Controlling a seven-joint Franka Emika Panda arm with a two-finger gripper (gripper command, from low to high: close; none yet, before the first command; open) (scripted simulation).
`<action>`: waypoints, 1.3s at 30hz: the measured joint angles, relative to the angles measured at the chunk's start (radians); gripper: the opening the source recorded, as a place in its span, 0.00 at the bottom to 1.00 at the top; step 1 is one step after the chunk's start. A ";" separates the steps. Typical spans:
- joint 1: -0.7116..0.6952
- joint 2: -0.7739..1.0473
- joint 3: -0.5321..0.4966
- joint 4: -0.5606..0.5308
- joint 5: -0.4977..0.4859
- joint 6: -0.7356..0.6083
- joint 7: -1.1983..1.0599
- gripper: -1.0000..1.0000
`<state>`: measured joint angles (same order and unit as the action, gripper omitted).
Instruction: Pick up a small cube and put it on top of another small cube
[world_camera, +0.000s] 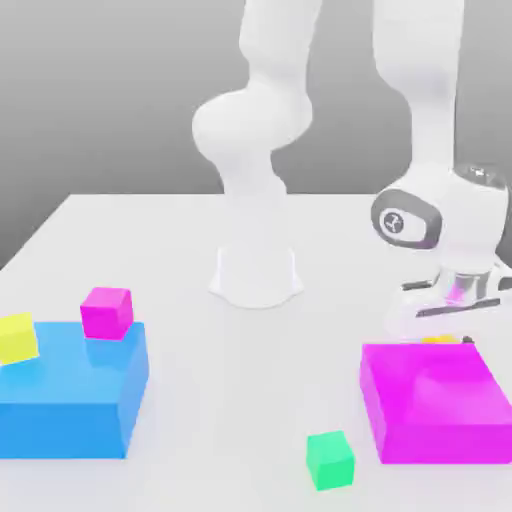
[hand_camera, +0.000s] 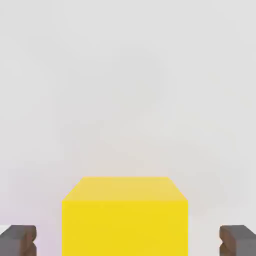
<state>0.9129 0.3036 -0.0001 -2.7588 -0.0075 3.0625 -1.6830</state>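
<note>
In the hand view the claw (hand_camera: 128, 240) stands wide, one dark fingertip (hand_camera: 18, 240) on each side of the small golden cube (hand_camera: 125, 216), neither touching it. In the exterior view that cube (world_camera: 440, 340) peeks out just behind the big magenta block (world_camera: 436, 402), at about four o'clock on the white bench (world_camera: 180, 250). At eight o'clock a big blue block (world_camera: 70, 390) carries a small magenta cube (world_camera: 106, 312) and a pale yellow cube (world_camera: 17, 337). A small green cube (world_camera: 330, 459) sits near six o'clock.

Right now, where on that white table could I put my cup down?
The broad stretch between the big blue block and the big magenta block, in front of the arm's base, is bare apart from the green cube. It is crowded behind the magenta block, where the fingers straddle the golden cube.
</note>
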 joint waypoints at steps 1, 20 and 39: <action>0.000 0.000 0.000 0.000 0.000 0.000 0.000 0.00; -0.043 -0.446 -0.044 0.015 -0.014 -0.440 -0.069 0.00; -0.229 -0.432 -0.292 0.153 -0.055 -0.544 -0.407 0.00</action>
<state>0.6836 -0.1284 -0.2918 -2.6063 -0.0624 2.5188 -2.0899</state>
